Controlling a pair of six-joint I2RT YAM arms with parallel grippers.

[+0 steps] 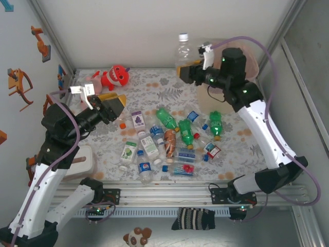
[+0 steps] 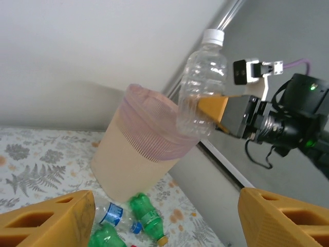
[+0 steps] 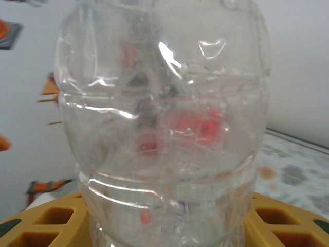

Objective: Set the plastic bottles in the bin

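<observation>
Extended high at right pincer point(image 1: 186, 71), wrist level; clamped on upright clear plastic bottle with white cap point(image 1: 183, 47), pink-rimmed beige bin point(image 1: 213, 105) just beside, lower. At left pincer point(image 1: 115, 104): raised, parted, empty.

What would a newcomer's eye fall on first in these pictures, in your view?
First, the clear bottle, held upright with its white cap up in the right gripper, high beside the bin at the far right. Next, the heap of bottles in the middle of the table, the green ones standing out. Then the red plush toy in the far left corner.
</observation>
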